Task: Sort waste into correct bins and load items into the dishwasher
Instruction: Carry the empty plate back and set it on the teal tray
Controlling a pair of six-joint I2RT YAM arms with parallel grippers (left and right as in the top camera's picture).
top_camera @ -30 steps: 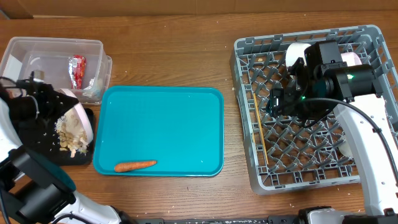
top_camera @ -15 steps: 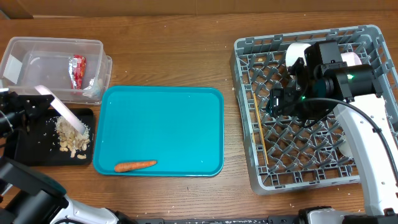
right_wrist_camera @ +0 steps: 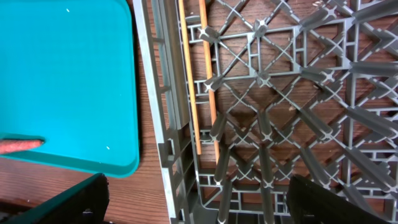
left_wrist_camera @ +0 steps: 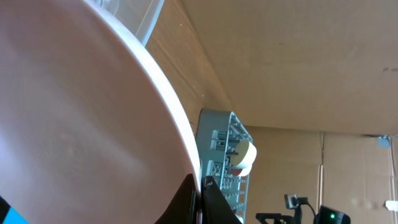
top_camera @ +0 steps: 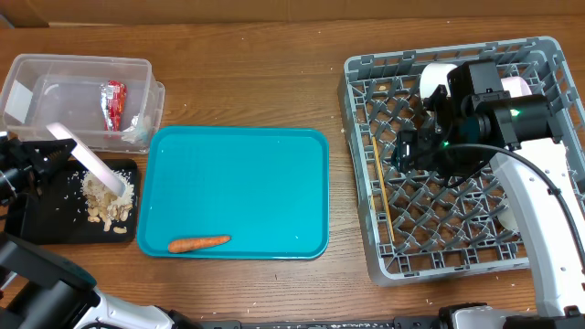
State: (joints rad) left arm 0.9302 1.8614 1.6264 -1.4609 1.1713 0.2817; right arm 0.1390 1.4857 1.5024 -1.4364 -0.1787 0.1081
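My left gripper (top_camera: 47, 153) is shut on the rim of the pinkish bowl (top_camera: 90, 164), which is tipped on edge over the black tray (top_camera: 41, 215). The beige food scraps (top_camera: 108, 203) lie heaped on that tray. In the left wrist view the bowl (left_wrist_camera: 81, 124) fills the left half of the frame, with the fingers (left_wrist_camera: 188, 202) pinching its rim. The red wrapper (top_camera: 113, 102) lies in the clear tub (top_camera: 55, 73). The carrot (top_camera: 198, 243) lies on the teal tray (top_camera: 238, 183). My right gripper (top_camera: 411, 151) hangs open and empty over the dish rack (top_camera: 366, 219), beside the two chopsticks (top_camera: 381, 187).
White dishes (top_camera: 443, 75) stand at the rack's far side, and another white piece (top_camera: 508, 219) shows under my right arm. In the right wrist view the chopsticks (right_wrist_camera: 189, 81) lie along the rack's left wall (right_wrist_camera: 155, 93), with the teal tray (right_wrist_camera: 62, 74) and the carrot tip (right_wrist_camera: 18, 145) to the left.
My left gripper has swung left and tipped the pinkish bowl on edge; the scraps that were at the bowl now lie on the black tray. The right arm has not moved.
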